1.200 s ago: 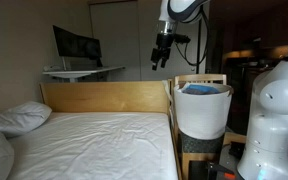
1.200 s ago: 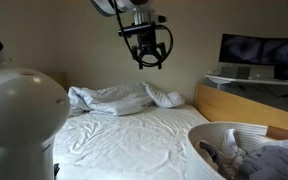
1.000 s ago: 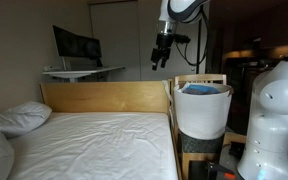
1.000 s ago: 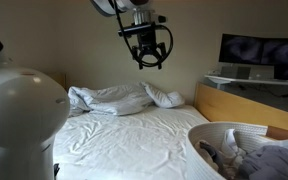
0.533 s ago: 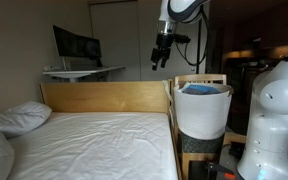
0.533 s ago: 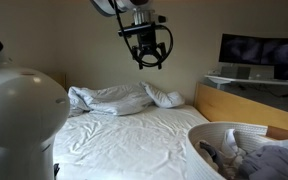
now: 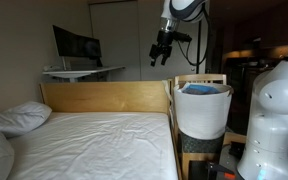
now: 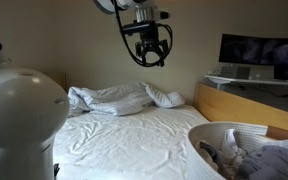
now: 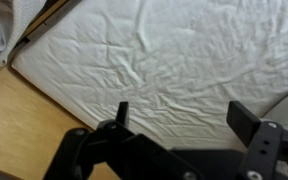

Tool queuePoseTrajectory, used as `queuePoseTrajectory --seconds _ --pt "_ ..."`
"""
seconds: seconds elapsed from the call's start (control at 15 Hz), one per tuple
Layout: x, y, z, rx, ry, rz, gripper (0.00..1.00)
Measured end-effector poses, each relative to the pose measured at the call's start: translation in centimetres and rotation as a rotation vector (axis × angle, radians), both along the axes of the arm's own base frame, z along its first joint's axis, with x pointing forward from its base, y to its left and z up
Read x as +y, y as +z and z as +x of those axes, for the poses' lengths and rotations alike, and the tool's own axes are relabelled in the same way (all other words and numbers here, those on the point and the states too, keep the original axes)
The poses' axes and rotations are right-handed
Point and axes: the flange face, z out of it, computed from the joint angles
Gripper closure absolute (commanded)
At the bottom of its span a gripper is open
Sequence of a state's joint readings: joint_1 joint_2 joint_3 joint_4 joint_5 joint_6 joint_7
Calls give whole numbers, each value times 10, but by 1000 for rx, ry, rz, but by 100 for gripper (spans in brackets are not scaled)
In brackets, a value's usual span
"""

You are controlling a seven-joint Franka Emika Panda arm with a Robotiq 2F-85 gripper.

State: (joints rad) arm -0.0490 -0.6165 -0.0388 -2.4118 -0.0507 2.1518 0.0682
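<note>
My gripper (image 7: pixel 161 52) hangs high in the air above the foot end of a bed, open and empty. It also shows in an exterior view (image 8: pixel 147 52) and in the wrist view (image 9: pixel 181 115), where its two black fingers stand wide apart over the wrinkled white sheet (image 9: pixel 174 55). A white laundry basket (image 7: pixel 202 108) with clothes in it stands beside the bed's wooden footboard (image 7: pixel 104 97); it also shows in an exterior view (image 8: pixel 246 150). The gripper touches nothing.
White pillows (image 8: pixel 114 98) lie at the head of the bed, also seen in an exterior view (image 7: pixel 17 117). A desk with a monitor (image 7: pixel 76 45) stands behind the footboard. A white robot body (image 7: pixel 276 105) is close to the basket.
The gripper has risen slightly and shifted a little. Nothing else has moved.
</note>
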Motion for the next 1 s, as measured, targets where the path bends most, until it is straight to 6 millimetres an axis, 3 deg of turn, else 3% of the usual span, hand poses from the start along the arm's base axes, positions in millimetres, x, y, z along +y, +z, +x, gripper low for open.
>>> queuePoseTrajectory --seconds 0.47,1.0 --pt "-84 12 3 -150 -233 43 0" --pt "-203 -25 40 -75 -523 44 0"
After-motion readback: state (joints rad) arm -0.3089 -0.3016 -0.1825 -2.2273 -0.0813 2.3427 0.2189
